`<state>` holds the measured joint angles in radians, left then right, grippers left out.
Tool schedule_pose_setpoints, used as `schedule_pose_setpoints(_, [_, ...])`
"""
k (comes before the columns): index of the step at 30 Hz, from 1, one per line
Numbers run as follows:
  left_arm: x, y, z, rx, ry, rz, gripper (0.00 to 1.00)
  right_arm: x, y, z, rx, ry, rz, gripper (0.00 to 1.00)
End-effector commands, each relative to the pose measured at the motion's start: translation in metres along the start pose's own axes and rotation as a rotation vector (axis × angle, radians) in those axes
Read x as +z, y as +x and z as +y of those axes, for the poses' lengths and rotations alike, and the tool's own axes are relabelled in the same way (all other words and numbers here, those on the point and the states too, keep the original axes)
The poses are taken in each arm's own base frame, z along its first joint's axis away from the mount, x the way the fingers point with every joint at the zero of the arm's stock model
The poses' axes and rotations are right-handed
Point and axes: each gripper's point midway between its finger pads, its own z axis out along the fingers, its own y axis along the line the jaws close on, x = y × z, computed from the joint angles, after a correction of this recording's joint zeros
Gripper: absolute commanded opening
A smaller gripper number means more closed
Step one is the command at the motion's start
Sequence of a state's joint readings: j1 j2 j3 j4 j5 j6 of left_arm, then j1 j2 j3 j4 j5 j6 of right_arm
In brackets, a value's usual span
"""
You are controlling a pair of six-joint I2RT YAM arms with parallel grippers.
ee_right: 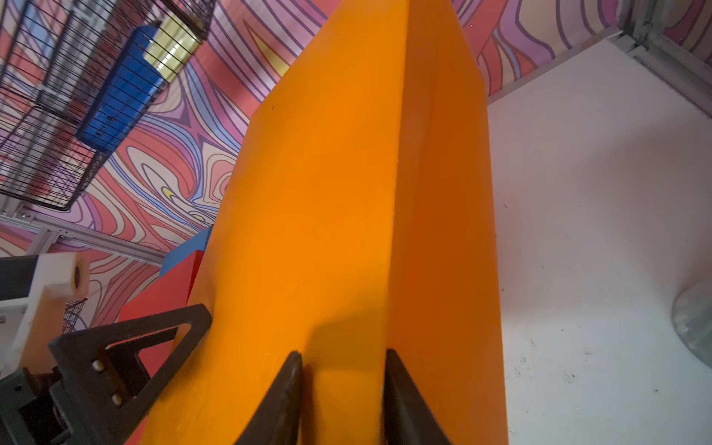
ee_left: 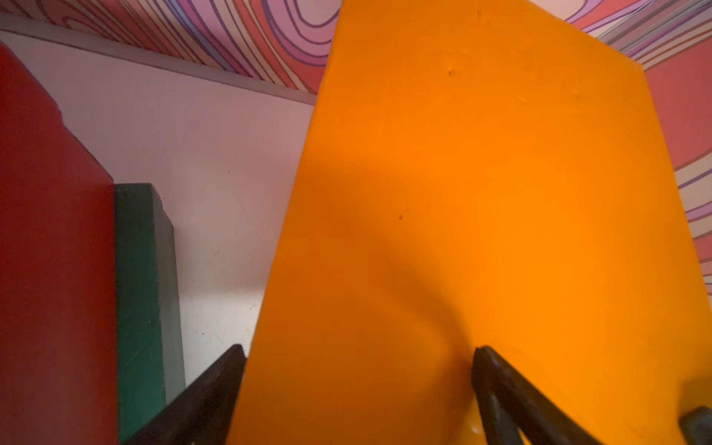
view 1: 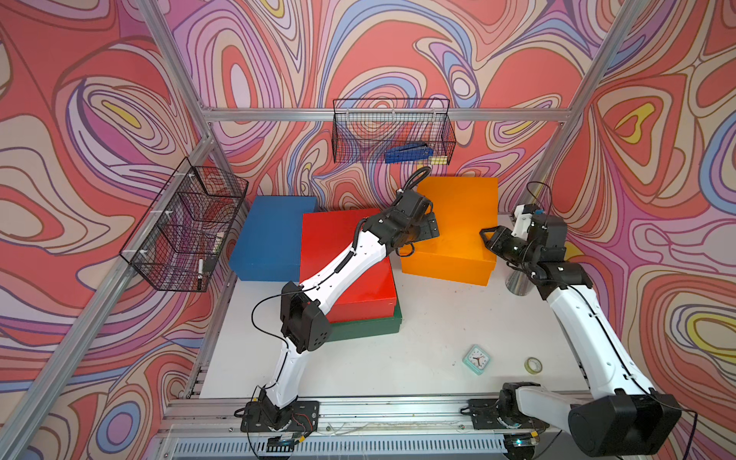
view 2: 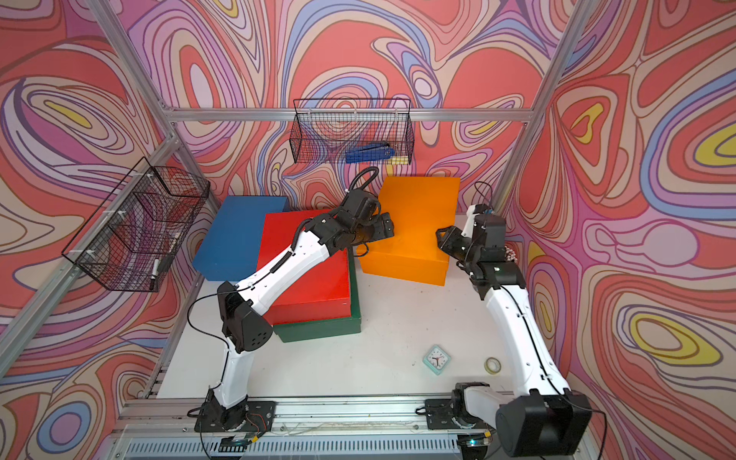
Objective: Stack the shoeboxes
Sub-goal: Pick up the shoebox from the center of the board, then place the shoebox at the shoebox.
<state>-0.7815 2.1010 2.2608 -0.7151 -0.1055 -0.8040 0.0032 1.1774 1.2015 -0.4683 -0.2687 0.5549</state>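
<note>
The orange shoebox (view 1: 458,223) (view 2: 418,215) is held up in the air over the back right of the table. My left gripper (view 1: 418,243) (ee_left: 358,348) straddles its left edge with jaws wide: one finger lies on the lid, the other is tucked behind the edge. My right gripper (view 1: 488,239) (ee_right: 343,352) straddles the box's right edge, one finger on the lid and one at the side face. The red shoebox (view 1: 358,290) (ee_left: 50,231) lies on the dark green shoebox (view 1: 366,328) (ee_left: 138,269) mid-table. The blue shoebox (view 1: 267,239) stands behind them to the left.
A mint-green clock (view 1: 476,359) and a tape roll (view 1: 533,365) lie front right. A metal cone (view 1: 517,282) stands right of the orange box. A wire basket (view 1: 392,131) with a blue stapler (view 1: 408,153) hangs on the back wall; another basket (view 1: 187,223) hangs left.
</note>
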Motion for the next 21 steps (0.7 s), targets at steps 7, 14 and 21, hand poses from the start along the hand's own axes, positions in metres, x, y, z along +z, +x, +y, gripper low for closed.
schedule_pose_setpoints(7, [-0.079, 0.01, -0.122, 0.034, 0.384, -0.032, 0.91, -0.041, 0.019, 0.083, -0.068, -0.301, 0.089, 0.34])
schedule_pose_setpoints(14, [-0.107, 0.012, -0.134, 0.066, 0.395, -0.062, 0.91, -0.068, 0.019, 0.091, -0.065, -0.324, 0.071, 0.34])
schedule_pose_setpoints(21, [-0.136, 0.016, -0.137, 0.088, 0.393, -0.083, 0.91, -0.1, 0.021, 0.107, -0.052, -0.386, 0.064, 0.35])
